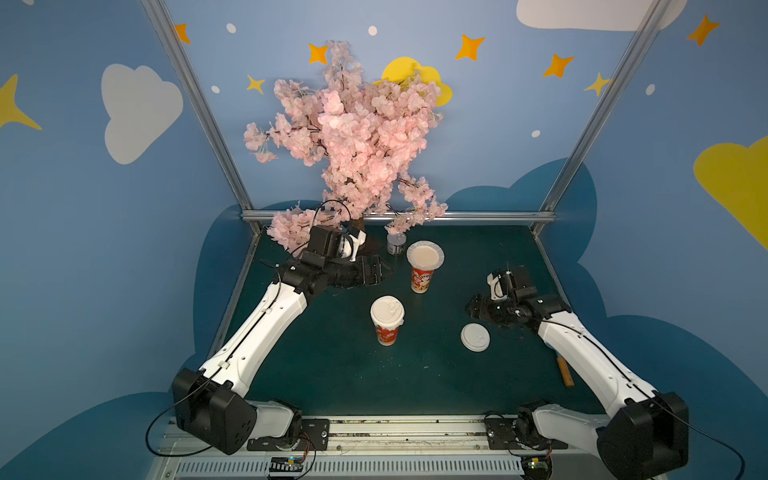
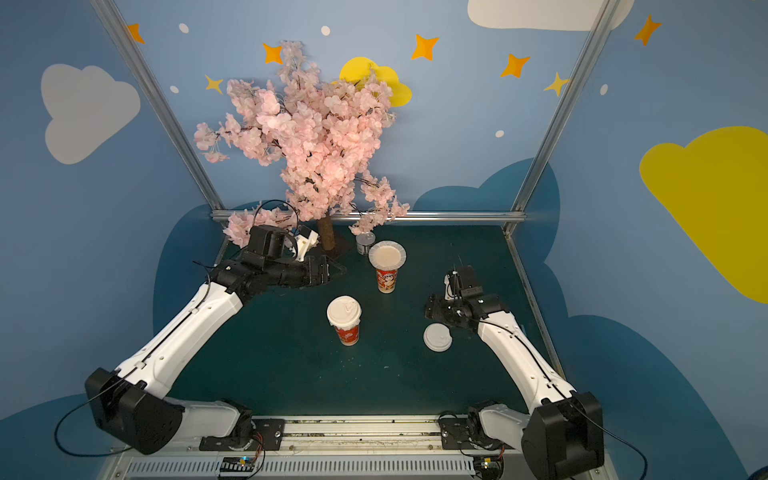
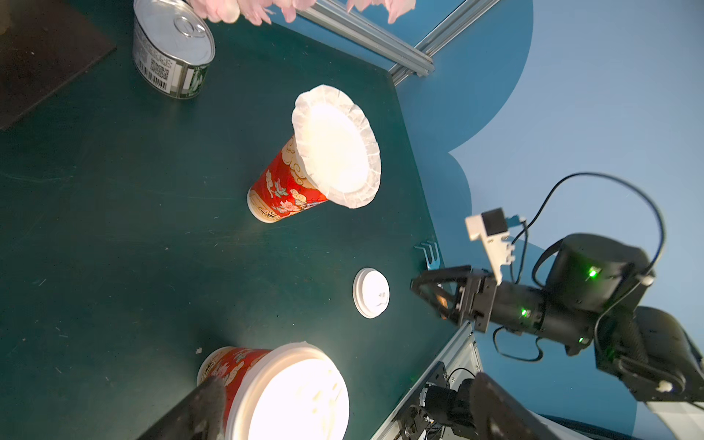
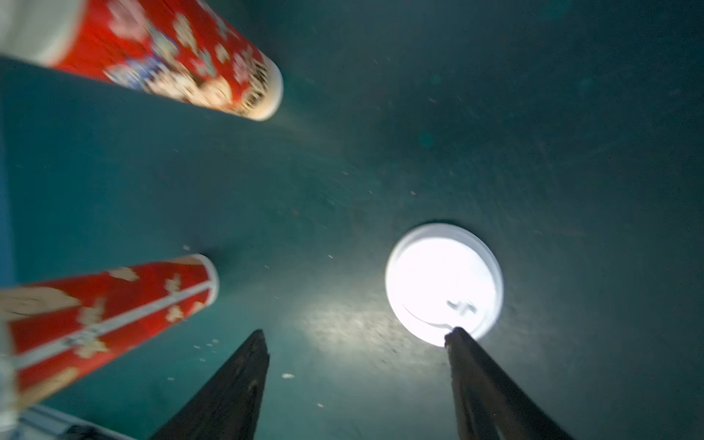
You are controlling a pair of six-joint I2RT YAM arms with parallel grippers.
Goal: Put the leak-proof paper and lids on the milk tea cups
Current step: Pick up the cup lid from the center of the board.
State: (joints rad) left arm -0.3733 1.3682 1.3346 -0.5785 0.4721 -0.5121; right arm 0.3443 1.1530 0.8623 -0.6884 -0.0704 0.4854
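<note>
Two milk tea cups stand on the green table. The far cup [image 1: 422, 279] [image 2: 386, 281] [image 3: 284, 188] carries a leak-proof paper [image 1: 425, 254] [image 2: 387, 254] [image 3: 337, 146] over its mouth, pleated edge overhanging. The near cup [image 1: 386, 332] [image 2: 348, 334] [image 4: 110, 316] wears a white domed lid [image 1: 387, 311] [image 3: 293, 396]. My left gripper [image 1: 384, 270] [image 3: 346, 381] hangs open and empty, left of the far cup. My right gripper [image 1: 471, 309] [image 4: 356, 333] is open and empty over the table, beside a loose lid [image 1: 475, 337] [image 4: 444, 284].
A grey can [image 1: 396, 243] [image 3: 173, 49] stands behind the far cup, near the trunk of a pink blossom tree [image 1: 357, 137]. A small blue rake with a wooden handle [image 1: 565, 372] lies by the table's right edge. Aluminium rails frame the table.
</note>
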